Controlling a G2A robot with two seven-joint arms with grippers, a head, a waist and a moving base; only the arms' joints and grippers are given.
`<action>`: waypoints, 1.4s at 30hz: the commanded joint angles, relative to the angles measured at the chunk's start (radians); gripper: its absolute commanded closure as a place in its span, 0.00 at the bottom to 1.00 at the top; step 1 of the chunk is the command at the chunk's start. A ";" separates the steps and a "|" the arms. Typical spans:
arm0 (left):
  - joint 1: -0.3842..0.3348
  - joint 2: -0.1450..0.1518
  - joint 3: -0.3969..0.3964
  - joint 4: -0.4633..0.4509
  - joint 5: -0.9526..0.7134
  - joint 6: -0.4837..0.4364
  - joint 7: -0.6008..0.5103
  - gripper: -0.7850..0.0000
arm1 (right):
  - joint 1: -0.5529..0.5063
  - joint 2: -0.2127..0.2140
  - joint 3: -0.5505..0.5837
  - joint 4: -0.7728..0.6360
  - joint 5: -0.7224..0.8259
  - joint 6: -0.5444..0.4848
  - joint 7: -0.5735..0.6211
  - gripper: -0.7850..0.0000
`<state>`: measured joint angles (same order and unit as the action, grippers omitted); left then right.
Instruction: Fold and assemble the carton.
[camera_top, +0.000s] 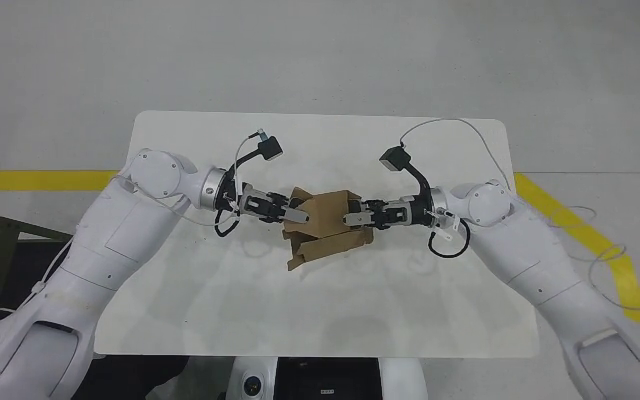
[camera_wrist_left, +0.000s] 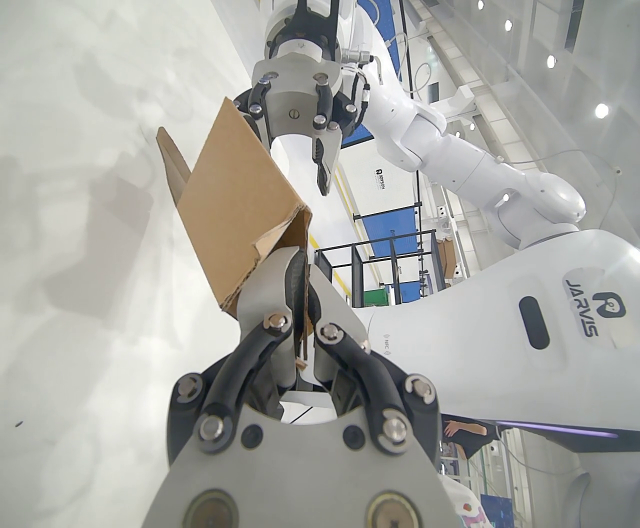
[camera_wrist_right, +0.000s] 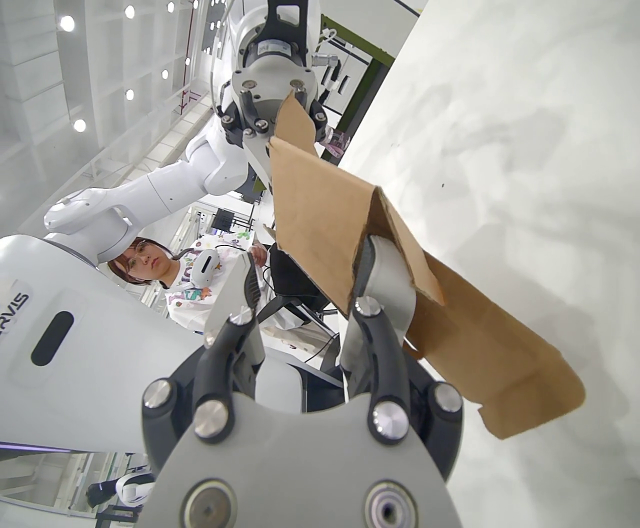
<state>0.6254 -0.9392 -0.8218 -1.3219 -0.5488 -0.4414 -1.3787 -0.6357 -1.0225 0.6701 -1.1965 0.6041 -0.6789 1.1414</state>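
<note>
A brown cardboard carton (camera_top: 322, 230), partly folded, is held between both arms above the middle of the white table. My left gripper (camera_top: 298, 213) (camera_wrist_left: 300, 272) is shut on one torn corner edge of the carton (camera_wrist_left: 235, 200). My right gripper (camera_top: 350, 217) (camera_wrist_right: 310, 255) is at the opposite side and stands open. One of its fingers (camera_wrist_right: 387, 280) is tucked inside a fold of the carton (camera_wrist_right: 320, 210), while the other hangs free outside the panel. A long flap (camera_wrist_right: 495, 360) trails down toward the table. The far end of the carton hides part of the left gripper in the right wrist view.
The white table (camera_top: 200, 300) has bare surface all around the carton. Yellow floor tape (camera_top: 40, 180) runs past both of its sides. Loose cables (camera_top: 460, 125) arc above the right arm near the table's back edge.
</note>
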 joint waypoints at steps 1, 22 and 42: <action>-0.001 0.001 0.002 0.001 -0.001 -0.001 0.001 1.00 | 0.006 -0.001 -0.008 0.003 0.009 -0.004 -0.004 0.55; -0.010 0.008 0.028 0.002 -0.009 -0.007 0.007 1.00 | 0.051 -0.011 -0.082 0.000 0.068 -0.016 -0.016 0.64; -0.018 0.013 0.038 0.010 -0.023 -0.013 0.013 0.00 | 0.085 -0.022 -0.138 0.037 0.061 -0.047 -0.047 1.00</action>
<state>0.6071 -0.9263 -0.7830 -1.3126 -0.5650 -0.4550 -1.3652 -0.5520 -1.0448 0.5322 -1.1645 0.6691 -0.7212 1.0992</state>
